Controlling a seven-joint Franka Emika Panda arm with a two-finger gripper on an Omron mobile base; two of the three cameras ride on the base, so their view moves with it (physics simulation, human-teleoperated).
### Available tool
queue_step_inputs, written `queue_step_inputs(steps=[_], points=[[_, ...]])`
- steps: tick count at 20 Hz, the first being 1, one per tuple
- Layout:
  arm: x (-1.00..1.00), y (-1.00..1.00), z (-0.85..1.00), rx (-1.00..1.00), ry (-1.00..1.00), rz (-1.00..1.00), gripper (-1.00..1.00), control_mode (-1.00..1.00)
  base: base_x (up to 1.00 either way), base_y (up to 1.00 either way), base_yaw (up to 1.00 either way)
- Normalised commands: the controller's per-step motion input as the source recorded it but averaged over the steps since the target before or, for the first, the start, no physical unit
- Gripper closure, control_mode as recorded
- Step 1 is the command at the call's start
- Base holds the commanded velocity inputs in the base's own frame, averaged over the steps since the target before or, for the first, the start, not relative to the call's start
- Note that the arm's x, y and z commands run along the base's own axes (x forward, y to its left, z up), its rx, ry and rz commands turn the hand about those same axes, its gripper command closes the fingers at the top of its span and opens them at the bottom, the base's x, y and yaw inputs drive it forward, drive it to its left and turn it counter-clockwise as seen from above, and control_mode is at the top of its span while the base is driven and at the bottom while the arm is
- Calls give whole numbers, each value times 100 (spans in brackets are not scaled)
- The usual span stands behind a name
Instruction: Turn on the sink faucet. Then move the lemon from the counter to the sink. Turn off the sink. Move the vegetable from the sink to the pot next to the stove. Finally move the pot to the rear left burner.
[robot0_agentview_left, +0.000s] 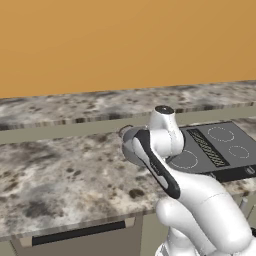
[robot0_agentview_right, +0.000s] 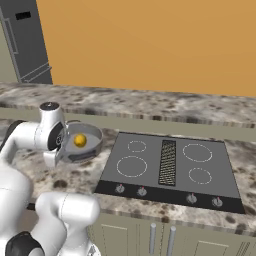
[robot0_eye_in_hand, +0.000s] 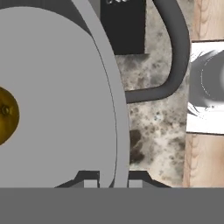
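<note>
The light grey pot (robot0_agentview_right: 89, 146) stands on the speckled counter (robot0_agentview_right: 75, 172) just left of the stove (robot0_agentview_right: 170, 162), with the yellow lemon (robot0_agentview_right: 80, 140) lying inside it. My gripper (robot0_eye_in_hand: 113, 183) is shut on the pot's thin rim (robot0_eye_in_hand: 114, 131), one fingertip (robot0_eye_in_hand: 89, 183) inside the wall and the other outside. The lemon (robot0_eye_in_hand: 6, 114) shows at the left edge of the hand view on the pot's floor. In the left base view my arm hides most of the pot (robot0_agentview_left: 128, 145). I cannot tell whether the pot rests on the counter. The sink and its faucet are out of view.
The black cooktop (robot0_agentview_left: 215, 146) has white burner rings and a row of knobs (robot0_agentview_right: 167, 195) along its front. A raised stone ledge (robot0_agentview_right: 150, 107) runs behind the counter under an orange wall. A dark curved handle (robot0_eye_in_hand: 175, 65) arcs over the counter beside the pot.
</note>
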Motion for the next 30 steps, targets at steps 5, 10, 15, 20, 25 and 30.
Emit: queue_step_inputs(steps=[5,10,15,20,25,30], points=[[60,-50,13,0,0,-22,100,-100,0,0,0],[78,-54,0,3,1,-19,100,-100,0,0,0],[72,-60,0,7,1,-11,100,-100,0,0,0],[69,-54,-13,7,1,-2,100,-100,0,0,0],[58,-40,-26,2,8,0,100,-100,0,0,0],[45,-26,-40,0,5,0,100,-100,0,0,0]])
